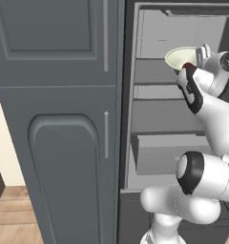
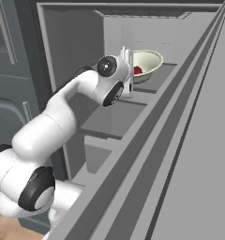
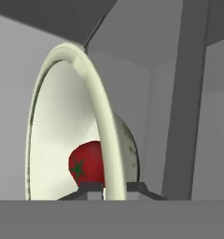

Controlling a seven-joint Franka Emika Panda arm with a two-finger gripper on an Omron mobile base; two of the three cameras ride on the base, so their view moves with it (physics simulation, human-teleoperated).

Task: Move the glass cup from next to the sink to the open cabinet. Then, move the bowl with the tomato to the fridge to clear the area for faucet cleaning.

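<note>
Bowl (image 3: 62,126) first, at the left of my hand view: it shows on edge there, rim running up and down, hollow facing left, though from the base cameras it sits level, opening upward, over an upper shelf (image 2: 152,82) inside the open fridge (image 1: 183,119). Tomato (image 3: 87,164) lies low in the hollow, green star toward me. My gripper (image 3: 115,188) is nearly closed, one fingertip (image 3: 86,188) inside the wall, the other outside, clamped on the near rim.
</note>
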